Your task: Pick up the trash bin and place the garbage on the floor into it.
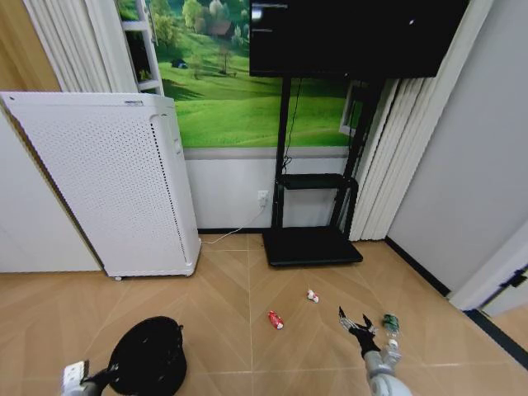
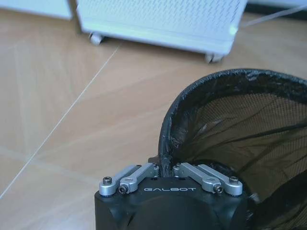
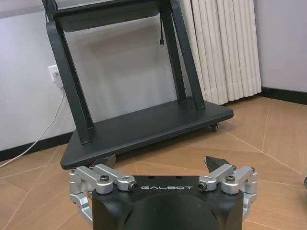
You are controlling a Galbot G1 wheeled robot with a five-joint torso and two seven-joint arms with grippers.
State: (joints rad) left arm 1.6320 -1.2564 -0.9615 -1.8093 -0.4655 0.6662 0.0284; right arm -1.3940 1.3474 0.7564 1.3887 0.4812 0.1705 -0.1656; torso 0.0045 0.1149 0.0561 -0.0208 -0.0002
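Observation:
The black mesh trash bin (image 1: 148,356) is at the lower left over the wood floor (image 1: 223,289). My left gripper (image 1: 114,376) is shut on its rim; the left wrist view shows the fingers (image 2: 144,171) clamped on the rim of the trash bin (image 2: 165,139). The garbage lies on the floor: a red crushed can (image 1: 275,319), a white-and-red scrap (image 1: 313,295) and a clear plastic bottle with a green label (image 1: 390,322). My right gripper (image 1: 355,318) hangs open between the red can and the bottle, holding nothing. In the right wrist view the right gripper (image 3: 160,165) stands open above the floor.
A tall white perforated appliance (image 1: 115,181) on castors (image 2: 96,38) stands at the back left. A black TV stand (image 1: 313,243) with a flat base (image 3: 144,127) is ahead, and a white cable (image 1: 227,233) runs to a wall socket. Walls close the right side.

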